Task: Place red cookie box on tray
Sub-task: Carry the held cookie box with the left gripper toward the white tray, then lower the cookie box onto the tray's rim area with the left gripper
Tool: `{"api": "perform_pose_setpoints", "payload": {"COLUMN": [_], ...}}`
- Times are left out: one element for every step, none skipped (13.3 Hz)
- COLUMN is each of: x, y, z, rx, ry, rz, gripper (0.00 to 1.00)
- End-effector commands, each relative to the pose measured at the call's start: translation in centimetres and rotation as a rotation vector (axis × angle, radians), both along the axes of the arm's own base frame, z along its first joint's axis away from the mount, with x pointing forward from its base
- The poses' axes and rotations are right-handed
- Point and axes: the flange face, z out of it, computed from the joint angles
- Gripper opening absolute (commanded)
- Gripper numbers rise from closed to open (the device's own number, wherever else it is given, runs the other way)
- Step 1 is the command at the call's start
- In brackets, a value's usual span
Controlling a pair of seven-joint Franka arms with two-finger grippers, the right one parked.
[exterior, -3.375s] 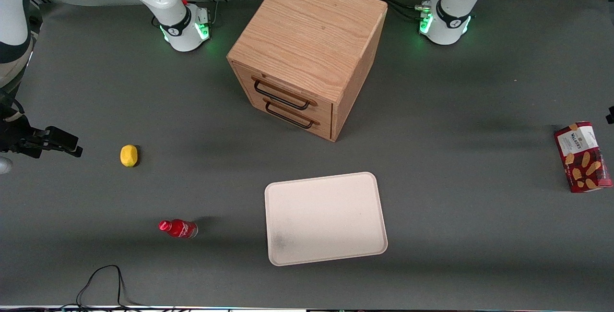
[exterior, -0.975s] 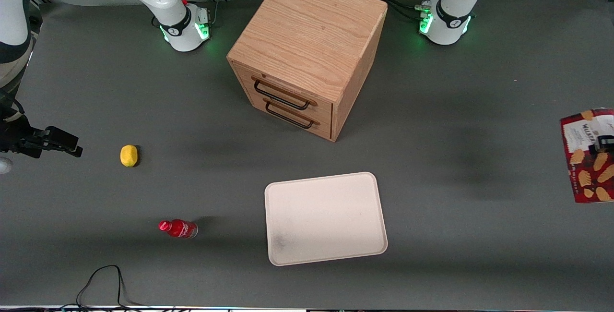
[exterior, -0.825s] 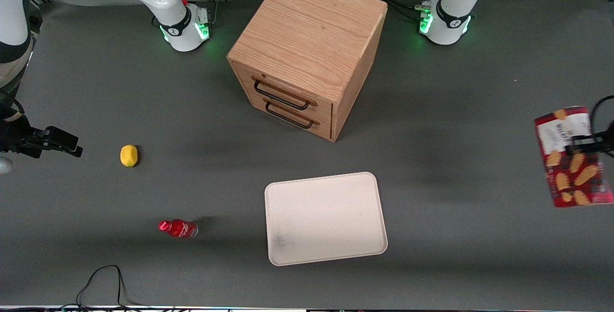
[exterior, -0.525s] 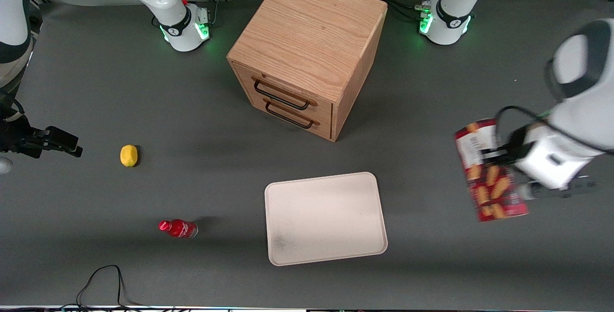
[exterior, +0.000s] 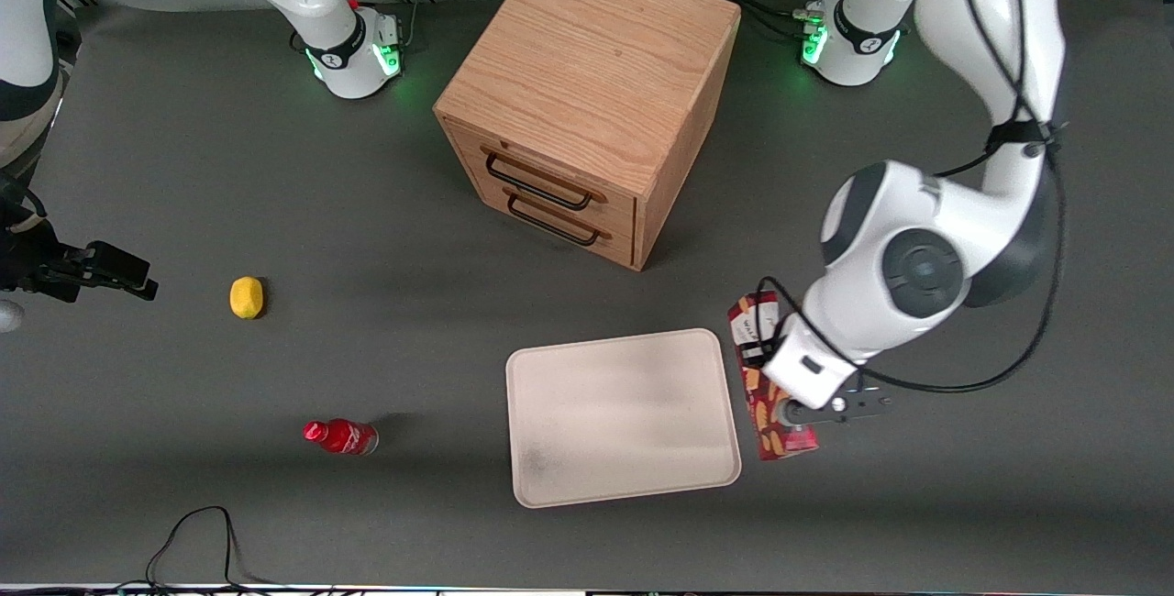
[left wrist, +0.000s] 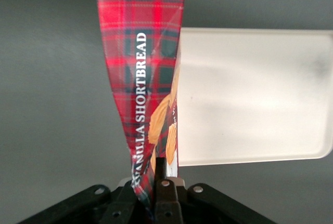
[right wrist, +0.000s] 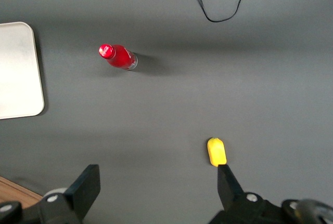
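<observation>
Risk: gripper (left wrist: 156,195), pinching the red cookie box (left wrist: 143,78) (edge-on, carton visibly squeezed) just beside the tray (exterior: 624,477), could drop it short of the rim.

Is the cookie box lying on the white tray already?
No, the red cookie box hangs in the gripper beside the tray, not on it.

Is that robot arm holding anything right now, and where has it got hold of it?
Yes. The gripper is shut on the red cookie box, pinching roughly the middle of the flat carton, which hangs just beside the tray.
</observation>
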Motion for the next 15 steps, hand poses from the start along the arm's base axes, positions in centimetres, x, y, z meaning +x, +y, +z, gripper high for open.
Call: {"api": "perform_pose_setpoints", "payload": {"x": [0.7, 0.8, 0.6, 0.4, 0.4, 0.5, 0.4, 0.5, 0.4, 0.3, 0.3, 0.3, 0.4, 0.4, 0.3], "y": [-2.9, -3.5, -4.7, -5.5, -5.9, -5.8, -5.7, -5.7, -5.9, -5.9, -5.9, -5.7, -5.9, -6.0, -6.0], "z": [-3.7, -5.5, -7.2, -9.1, -10.6, -11.9, -13.2, -14.0, -14.3, -14.7, -14.7, -14.9, -14.9, -14.9, -14.7], "rx": [0.023, 0.022, 0.016, 0.016, 0.025, 0.054, 0.086, 0.089, 0.086, 0.088, 0.088, 0.093, 0.1, 0.109, 0.108], "ry": [-0.024, -0.024, -0.028, -0.026, -0.029, -0.043, -0.046, -0.051, -0.057, -0.053, -0.053, -0.054, -0.086, -0.12, -0.125], "rz": [0.035, 0.056, 0.05, 0.046, 0.054, 0.041, 0.024, 0.02, 0.018, 0.018, 0.018, 0.014, -0.003, -0.018, -0.02], "gripper": [0.0, 0.0, 0.0, 0.0, 0.0, 0.0, 0.0, 0.0, 0.0, 0.0, 0.0, 0.62, 1.0, 1.0, 1.0]}}
